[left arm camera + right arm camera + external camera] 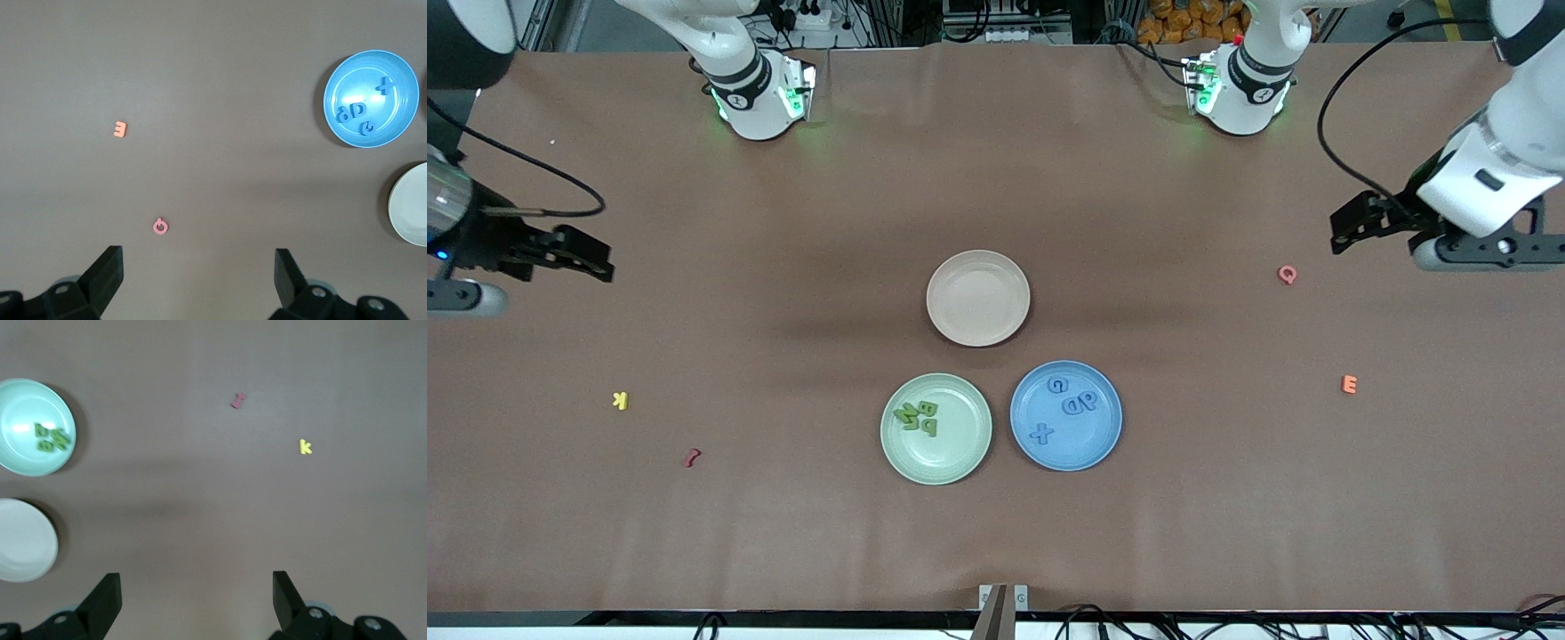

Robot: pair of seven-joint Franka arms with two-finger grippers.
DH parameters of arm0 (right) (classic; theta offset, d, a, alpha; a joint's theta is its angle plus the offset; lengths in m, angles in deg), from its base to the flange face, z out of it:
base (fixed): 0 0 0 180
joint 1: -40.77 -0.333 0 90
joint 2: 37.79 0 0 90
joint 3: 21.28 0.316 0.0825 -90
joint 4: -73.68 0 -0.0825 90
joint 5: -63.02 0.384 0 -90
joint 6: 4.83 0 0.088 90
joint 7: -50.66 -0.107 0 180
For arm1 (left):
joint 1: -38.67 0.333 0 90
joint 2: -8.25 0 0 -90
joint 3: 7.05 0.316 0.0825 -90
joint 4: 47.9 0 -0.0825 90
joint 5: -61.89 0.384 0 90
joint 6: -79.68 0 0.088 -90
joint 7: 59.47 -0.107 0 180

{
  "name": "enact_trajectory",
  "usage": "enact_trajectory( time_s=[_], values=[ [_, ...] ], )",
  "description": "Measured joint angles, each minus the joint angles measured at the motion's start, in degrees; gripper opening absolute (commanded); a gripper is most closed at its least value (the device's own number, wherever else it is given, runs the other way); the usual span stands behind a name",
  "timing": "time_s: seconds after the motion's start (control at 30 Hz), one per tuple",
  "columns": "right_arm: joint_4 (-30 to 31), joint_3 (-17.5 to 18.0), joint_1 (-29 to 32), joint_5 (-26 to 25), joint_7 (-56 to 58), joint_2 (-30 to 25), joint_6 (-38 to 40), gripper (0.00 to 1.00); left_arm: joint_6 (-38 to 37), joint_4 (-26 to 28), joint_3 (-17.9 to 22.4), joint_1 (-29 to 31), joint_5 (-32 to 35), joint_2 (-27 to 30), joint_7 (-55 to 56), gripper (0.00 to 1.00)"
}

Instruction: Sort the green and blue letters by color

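Black jaws of the left gripper stand wide and hold nothing, over the tabletop near the pink Q. We see the right gripper equally wide and empty at the right arm's end. The green letters lie in the green plate, the blue letters in the blue plate beside it.

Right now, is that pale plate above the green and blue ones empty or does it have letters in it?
Empty. The pale plate shows only its bare inside, with no letters in it.
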Motion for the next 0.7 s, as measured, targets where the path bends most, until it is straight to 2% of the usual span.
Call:
enact_trajectory(
  time_s=[0.1, 0.2, 0.5, 0.7],
  values=[
    [2.4, -1.6, 0.3, 0.1, 3.2, -1.8, -0.6, 1.00, -1.3, -1.6, 3.8, -3.2, 0.0, 0.0, 0.0, 1.00],
    [4.7, -3.0, 0.3, 0.2, 5.6, -3.5, -2.0, 1.00, -1.6, -2.2, 5.3, -4.3, 0.0, 0.0, -0.8, 1.00],
    [13.7, -5.5, 0.3, 0.3, 9.2, -9.7, -8.6, 1.00, -1.6, -3.6, 5.7, -4.4, 0.1, -0.1, -2.5, 1.00],
    [16.2, -5.5, 0.3, 0.3, 9.3, -11.9, -9.6, 1.00, -1.6, -4.2, 5.7, -4.4, 0.2, -0.1, -2.6, 1.00]
  ],
)
